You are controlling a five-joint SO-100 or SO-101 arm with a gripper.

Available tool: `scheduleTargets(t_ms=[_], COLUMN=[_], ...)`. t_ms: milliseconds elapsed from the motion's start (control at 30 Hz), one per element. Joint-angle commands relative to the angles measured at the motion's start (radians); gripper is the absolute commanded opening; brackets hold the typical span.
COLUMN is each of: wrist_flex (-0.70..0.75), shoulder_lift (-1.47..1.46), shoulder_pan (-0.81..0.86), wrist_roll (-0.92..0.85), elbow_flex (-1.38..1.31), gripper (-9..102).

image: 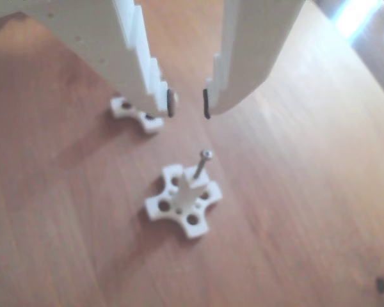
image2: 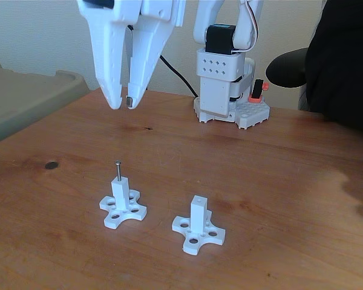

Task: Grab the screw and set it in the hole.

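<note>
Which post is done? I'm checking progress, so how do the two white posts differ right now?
The left post in the fixed view has the screw standing upright in its top hole; the right post has an empty top. The left one sits nearer under the gripper. Both share the same white cross-shaped base.

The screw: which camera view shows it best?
The fixed view: the screw stands upright and sharp in the left post's top. The other view looks down on it, foreshortened and slightly blurred.
</note>
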Motion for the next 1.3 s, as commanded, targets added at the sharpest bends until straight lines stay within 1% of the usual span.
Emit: scheduleTargets(t_ms=[0, 300, 733, 1100, 1267], wrist_flex=[0.015, 0.051, -0.009, -0.015, -0.005], shoulder_lift=[-0.006, -0.080, -0.173, -0.212, -0.236], shoulder_pan=[-0.008, -0.051, -0.040, -0.008, -0.038], wrist_roll=[-0.006, -0.005, -0.006, -0.020, -0.014], elbow_flex=[-0.114, -0.179, -0.178, -0.206, -0.222], gripper=[7, 9, 10, 11, 11])
